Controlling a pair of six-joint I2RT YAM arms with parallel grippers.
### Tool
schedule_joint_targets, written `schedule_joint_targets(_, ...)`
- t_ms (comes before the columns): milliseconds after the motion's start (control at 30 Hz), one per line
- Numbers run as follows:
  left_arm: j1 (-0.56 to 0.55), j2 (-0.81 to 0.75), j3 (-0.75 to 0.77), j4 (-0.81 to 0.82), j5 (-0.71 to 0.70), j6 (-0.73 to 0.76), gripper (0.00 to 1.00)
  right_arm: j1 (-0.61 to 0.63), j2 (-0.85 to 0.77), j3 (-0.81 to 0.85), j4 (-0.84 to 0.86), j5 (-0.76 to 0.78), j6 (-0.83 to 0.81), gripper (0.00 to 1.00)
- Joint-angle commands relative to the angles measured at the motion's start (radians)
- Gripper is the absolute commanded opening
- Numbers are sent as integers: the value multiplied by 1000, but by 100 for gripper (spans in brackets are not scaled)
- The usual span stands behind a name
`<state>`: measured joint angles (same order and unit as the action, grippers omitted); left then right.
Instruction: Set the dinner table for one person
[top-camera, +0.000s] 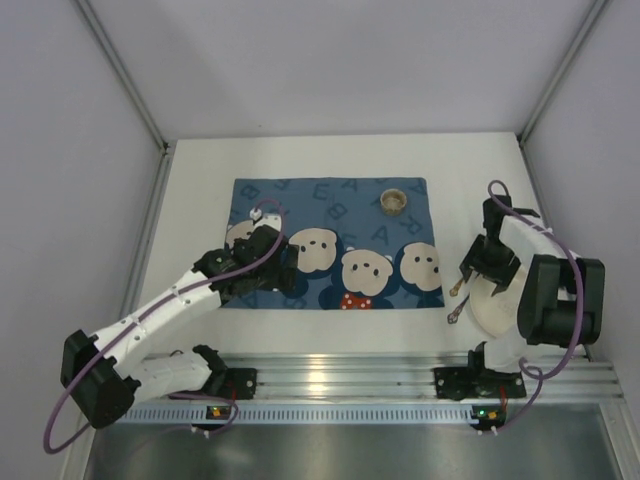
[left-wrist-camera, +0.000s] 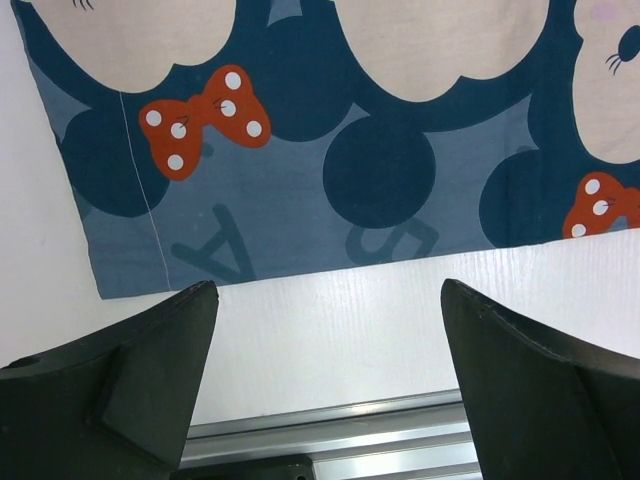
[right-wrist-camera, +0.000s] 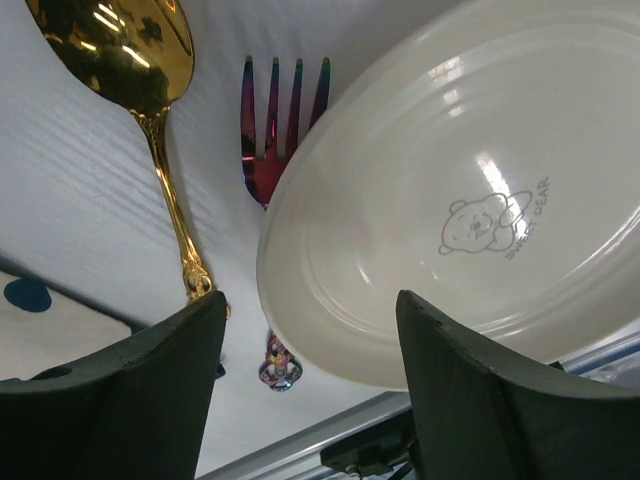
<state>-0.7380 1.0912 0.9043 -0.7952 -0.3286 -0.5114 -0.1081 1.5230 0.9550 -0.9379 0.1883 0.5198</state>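
The dinner table (top-camera: 330, 160) is a wide white tabletop. A dark blue cartoon-mouse placemat (top-camera: 330, 215) lies on its middle, also in the left wrist view (left-wrist-camera: 300, 200). A small tan cup (top-camera: 393, 201) stands on the mat's far right. A white plate (top-camera: 490, 312) with a bear print (right-wrist-camera: 450, 200) lies at the right, on top of a rainbow fork (right-wrist-camera: 275, 120), beside a gold spoon (right-wrist-camera: 150, 100). My left gripper (top-camera: 283, 275) (left-wrist-camera: 328, 290) is open and empty above the mat's near edge. My right gripper (top-camera: 478, 275) (right-wrist-camera: 310, 300) is open and empty above the plate's left rim.
An aluminium rail (top-camera: 330, 375) runs along the table's near edge and shows in both wrist views (left-wrist-camera: 330, 425). Grey walls and frame posts (top-camera: 125, 75) close in the table at the back and sides. The cutlery (top-camera: 457, 295) lies between mat and plate.
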Motion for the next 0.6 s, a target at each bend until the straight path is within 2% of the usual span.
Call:
schedule_joint_targets(0,8,16,-2,54,-1,19,98,-7,28,13,76,59,-9,68)
schedule_joint_targets(100,14,24,-7,60,0,25,99,-7,72,13,100,69,-10,54)
schedule_joint_targets(133,17,27,-7,63,3,27,98,-7,92,13,111,66,-10,45)
schedule_joint_targets(233,25,35,-1,67,8,37,99,-8,127,11,128,68,-12,30)
schedule_joint_targets(300,28,47,5,65,7,51,98,-8,140,11,134,68,-15,25)
schedule_joint_targets(400,38,58,13,62,8,69,98,-8,147,21,133,77,-21,4)
schedule_joint_targets(433,42,59,18,60,10,73,99,-8,138,34,126,83,-21,0)
schedule_joint_targets(567,57,59,24,62,28,85,98,-7,94,112,59,114,-38,0)
